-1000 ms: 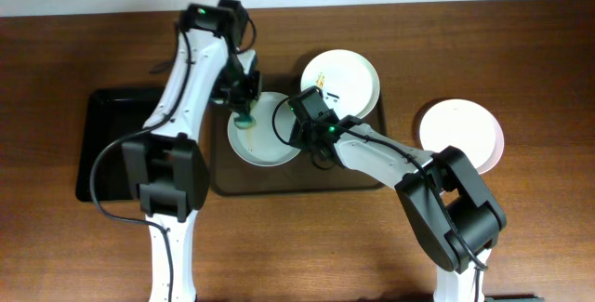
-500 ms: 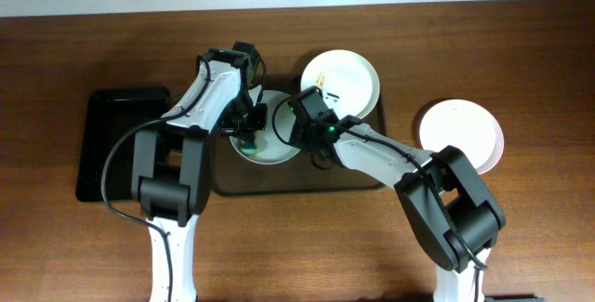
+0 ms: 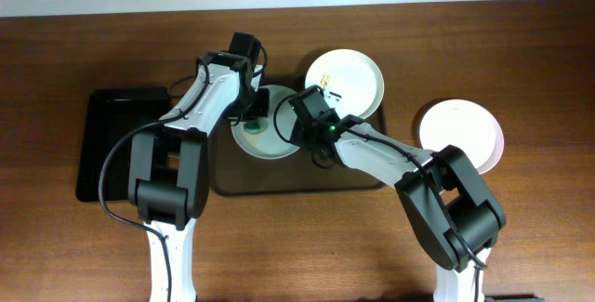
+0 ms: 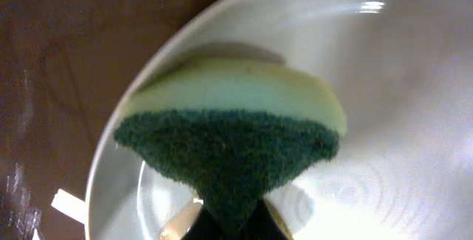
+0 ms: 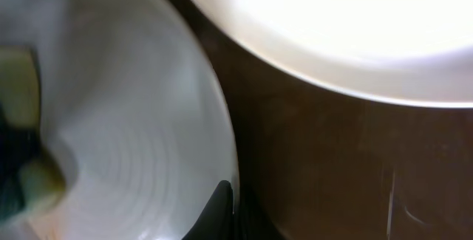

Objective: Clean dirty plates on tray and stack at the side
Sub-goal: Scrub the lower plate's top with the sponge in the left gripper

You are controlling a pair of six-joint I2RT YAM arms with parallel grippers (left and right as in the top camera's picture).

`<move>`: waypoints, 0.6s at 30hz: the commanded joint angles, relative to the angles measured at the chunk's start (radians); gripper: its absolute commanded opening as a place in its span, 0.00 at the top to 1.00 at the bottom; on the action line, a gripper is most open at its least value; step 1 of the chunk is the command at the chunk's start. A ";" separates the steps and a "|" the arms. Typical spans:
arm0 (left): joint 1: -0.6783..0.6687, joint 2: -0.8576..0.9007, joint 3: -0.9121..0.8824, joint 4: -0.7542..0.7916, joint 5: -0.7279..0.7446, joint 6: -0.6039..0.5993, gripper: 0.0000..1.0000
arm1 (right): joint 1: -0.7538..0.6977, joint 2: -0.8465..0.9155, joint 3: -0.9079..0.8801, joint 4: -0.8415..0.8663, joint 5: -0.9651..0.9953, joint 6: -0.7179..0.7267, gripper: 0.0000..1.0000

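Overhead: L gripper (image 3: 253,116) presses sponge (image 4: 229,133) down on plate (image 3: 270,142); R gripper (image 3: 296,127) pinches rim.

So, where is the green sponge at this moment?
Overhead, the sponge sits in the left gripper, pressed on the plate at the left end of the tray, just left of the right gripper.

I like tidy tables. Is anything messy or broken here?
Nothing looks spilled or broken. The one mess is yellow-brown specks on the back plate on the tray. The sponge rests on the front plate.
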 commanded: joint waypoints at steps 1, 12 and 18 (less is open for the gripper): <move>0.005 0.064 -0.039 -0.150 0.054 0.165 0.99 | 0.011 0.024 0.008 0.011 -0.077 -0.063 0.96; 0.007 0.064 0.079 -0.085 0.219 0.215 0.99 | 0.039 0.040 0.029 0.013 -0.099 -0.101 0.96; 0.029 0.064 0.080 -0.047 0.107 0.125 0.99 | 0.039 0.040 0.029 0.009 -0.099 -0.109 0.96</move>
